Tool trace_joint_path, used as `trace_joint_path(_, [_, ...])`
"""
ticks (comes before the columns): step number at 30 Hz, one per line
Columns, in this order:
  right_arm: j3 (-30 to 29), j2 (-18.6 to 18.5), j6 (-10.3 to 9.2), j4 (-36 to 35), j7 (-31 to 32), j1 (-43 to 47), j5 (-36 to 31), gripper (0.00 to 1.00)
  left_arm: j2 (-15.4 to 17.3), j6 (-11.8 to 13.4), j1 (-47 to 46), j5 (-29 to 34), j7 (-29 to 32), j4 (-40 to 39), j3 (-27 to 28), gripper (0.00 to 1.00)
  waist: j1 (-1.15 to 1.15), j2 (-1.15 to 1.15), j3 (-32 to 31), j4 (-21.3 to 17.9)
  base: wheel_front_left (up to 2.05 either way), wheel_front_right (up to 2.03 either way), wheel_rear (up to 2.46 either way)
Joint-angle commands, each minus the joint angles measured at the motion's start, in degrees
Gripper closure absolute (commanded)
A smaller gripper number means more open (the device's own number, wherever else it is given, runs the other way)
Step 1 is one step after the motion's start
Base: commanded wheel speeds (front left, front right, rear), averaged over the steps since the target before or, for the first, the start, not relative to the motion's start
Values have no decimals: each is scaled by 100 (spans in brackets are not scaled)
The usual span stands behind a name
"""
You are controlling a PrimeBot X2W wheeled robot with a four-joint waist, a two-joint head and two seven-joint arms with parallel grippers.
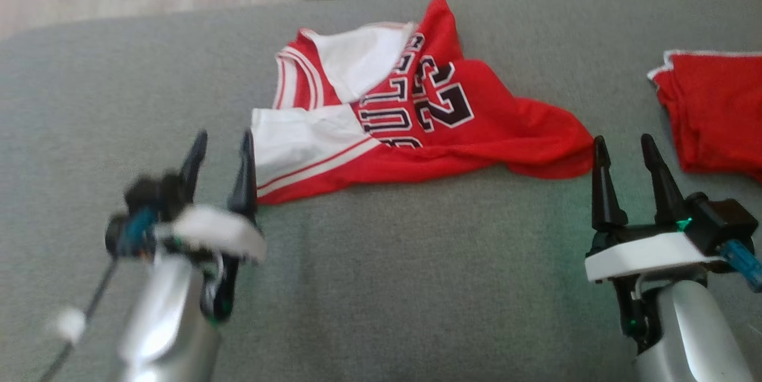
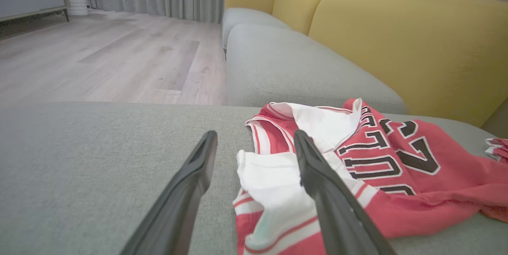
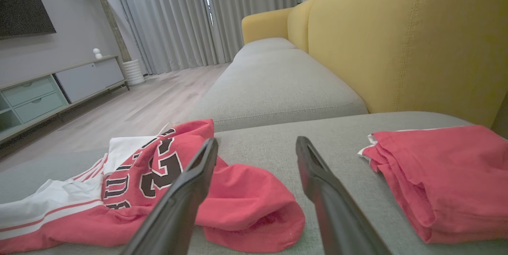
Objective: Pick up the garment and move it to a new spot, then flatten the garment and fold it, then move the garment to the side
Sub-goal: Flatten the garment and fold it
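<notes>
The garment [image 1: 417, 126] lies crumpled on the grey sofa seat [image 1: 417, 263]. The left gripper [image 1: 223, 138] — jaws wide, empty — sits at its white edge; the right gripper [image 1: 622, 141], jaws likewise wide, near its red end.

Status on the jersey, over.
Left end effector, right end effector open, empty. Crumpled red-and-white basketball jersey unheld on grey sofa cushion. Folded red garment at right, apart.

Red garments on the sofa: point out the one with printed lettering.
The crumpled jersey mid-cushion, bearing black lettering and white panels; the folded red garment at right shows none.
</notes>
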Motion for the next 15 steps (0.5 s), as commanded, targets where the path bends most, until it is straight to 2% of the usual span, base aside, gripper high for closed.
trace_joint_path(1, [181, 2, -5, -240, 10, -185, 41, 0, 164, 3, -435, -1, 111, -41, 213, 0, 0, 0, 244, -142, 0, 0, 0])
trace_joint_path(8, [269, 2, -5, -405, -6, -236, 84, 0, 415, 1, -1449, 54, 857, 1080, 131, 0, 0, 0, 750, -354, 0, 0, 0])
trace_joint_path(15, [193, 2, -5, -508, -13, -311, 58, 0, 541, 53, -2039, 150, 965, 1918, 51, 0, 0, 0, 1049, -452, 0, 0, 0])
